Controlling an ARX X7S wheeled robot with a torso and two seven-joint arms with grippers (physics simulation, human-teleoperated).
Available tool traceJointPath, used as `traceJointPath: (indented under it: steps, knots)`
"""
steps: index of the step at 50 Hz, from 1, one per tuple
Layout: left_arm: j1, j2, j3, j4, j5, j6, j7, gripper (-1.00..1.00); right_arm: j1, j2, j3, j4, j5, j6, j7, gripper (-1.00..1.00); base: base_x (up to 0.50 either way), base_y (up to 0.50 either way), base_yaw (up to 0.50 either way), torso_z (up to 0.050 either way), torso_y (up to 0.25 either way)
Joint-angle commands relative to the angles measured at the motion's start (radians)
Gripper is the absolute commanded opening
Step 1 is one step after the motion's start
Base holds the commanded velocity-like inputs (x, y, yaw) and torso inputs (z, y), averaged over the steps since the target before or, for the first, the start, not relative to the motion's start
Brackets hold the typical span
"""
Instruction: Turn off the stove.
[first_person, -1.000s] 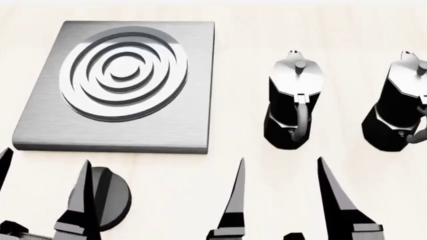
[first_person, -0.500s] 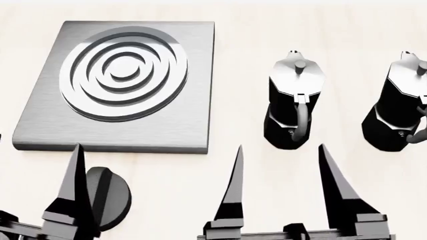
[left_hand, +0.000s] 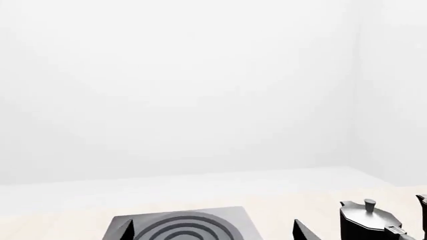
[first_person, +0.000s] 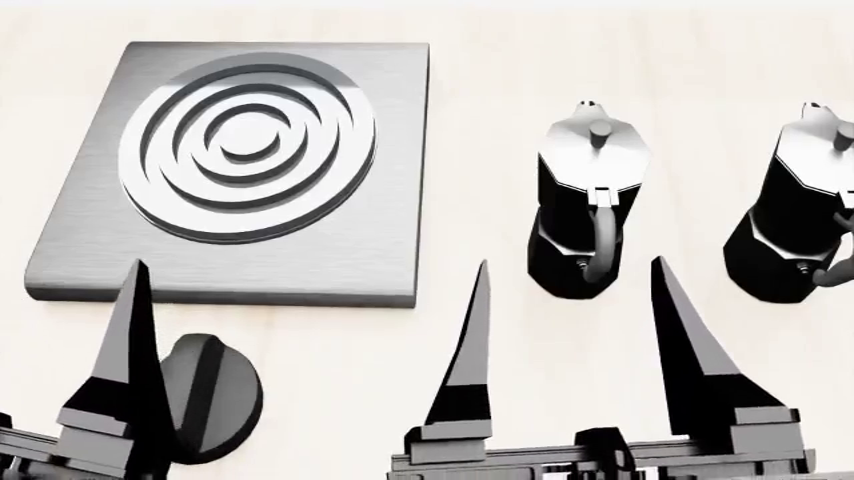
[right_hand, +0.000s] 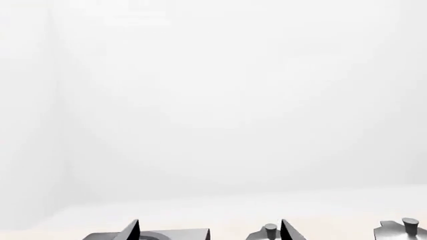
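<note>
Left gripper at the stove knob, right gripper parked, nothing held.

Knob sits on the table at 6 o'clock of the stove plate, just off the middle of its near edge, grip bar running near 12–6. No dial mark visible, so on or off can't be read. Left jaws are spread wide and hold nothing: one finger is at the knob's 9 o'clock edge, the other is mostly out of frame. Right jaws are also wide apart and hold nothing, near 3 o'clock of the knob, over bare table. If the knob needs turning: centre the bar between the fingers, close square, rotate about the knob's axis, don't drag sideways. Two moka pots stand at 3 o'clock of the plate, well clear of the knob; nothing blocks access.
</note>
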Motion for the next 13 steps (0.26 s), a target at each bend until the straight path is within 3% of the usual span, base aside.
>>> traceJointPath:
  steps: [1,13]
  knots:
    - [-0.025,0.012,-0.037,0.030,-0.019,-0.008,0.019,1.00,0.022,-0.011,0.032,-0.036,-0.004,0.026,-0.012,1.00,0.00,0.00,0.00,0.000,0.000]
    - [-0.063,0.003,-0.041,0.063,-0.041,-0.040,0.001,1.00,0.054,-0.001,0.046,-0.076,0.014,0.057,0.004,1.00,0.00,0.00,0.00,0.000,0.000]
